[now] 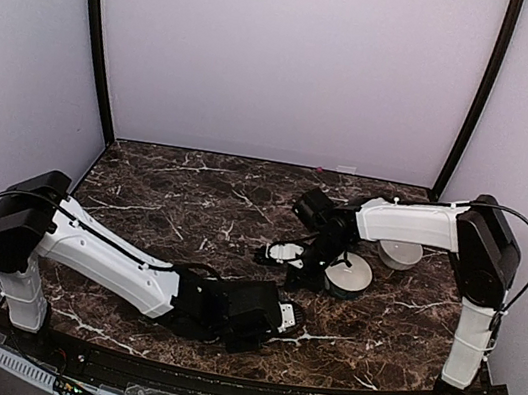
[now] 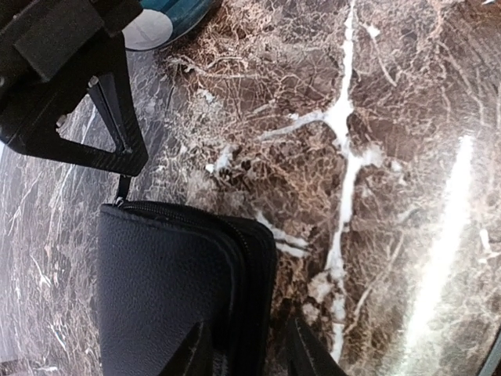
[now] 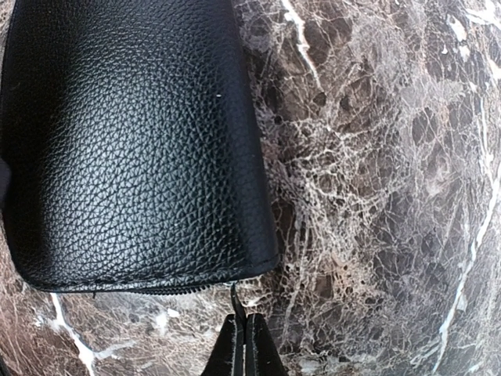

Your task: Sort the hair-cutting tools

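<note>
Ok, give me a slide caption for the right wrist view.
Right gripper shut on the zipper pull of the black zip case on the marble table.

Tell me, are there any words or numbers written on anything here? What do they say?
No text can be read in any view.
Black zip case: plain grained surface, no brand showing.
Zip pull, pinched by the right gripper: bare.
White bowl: no marks.
Small white patch at the back wall's foot: too small to read.
</note>
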You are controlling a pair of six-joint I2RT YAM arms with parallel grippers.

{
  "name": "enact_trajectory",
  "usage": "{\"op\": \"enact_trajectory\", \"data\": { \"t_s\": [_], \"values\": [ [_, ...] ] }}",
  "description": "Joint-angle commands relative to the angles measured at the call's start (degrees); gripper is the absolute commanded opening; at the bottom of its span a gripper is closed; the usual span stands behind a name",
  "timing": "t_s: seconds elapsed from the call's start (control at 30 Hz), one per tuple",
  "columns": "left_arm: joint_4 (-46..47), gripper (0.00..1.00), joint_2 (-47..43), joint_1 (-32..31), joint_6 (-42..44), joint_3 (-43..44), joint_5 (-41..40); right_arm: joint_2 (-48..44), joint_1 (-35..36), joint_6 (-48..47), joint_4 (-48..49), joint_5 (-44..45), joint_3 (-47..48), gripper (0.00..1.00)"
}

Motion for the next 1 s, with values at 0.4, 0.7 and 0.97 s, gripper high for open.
{"op": "enact_trajectory", "data": {
  "t_s": [0.4,0.7,0.97],
  "values": [
    [2.7,0.2,3.3,7.1,-1.5,-0.8,4.8,-2.2,0.6,-1.1,-0.3,-2.1,-1.8,0.0],
    [4.2,0.19,4.1,7.8,-2.6,-2.1,5.3,-6.5,1.5,-4.2,-4.8,-7.8,-7.2,0.0],
    [4.9,0.18,4.8,7.8,-3.6,-2.1,5.1,-4.9,3.6,-4.8,-8.0,-15.1,-6.7,0.0]
  ]
}}
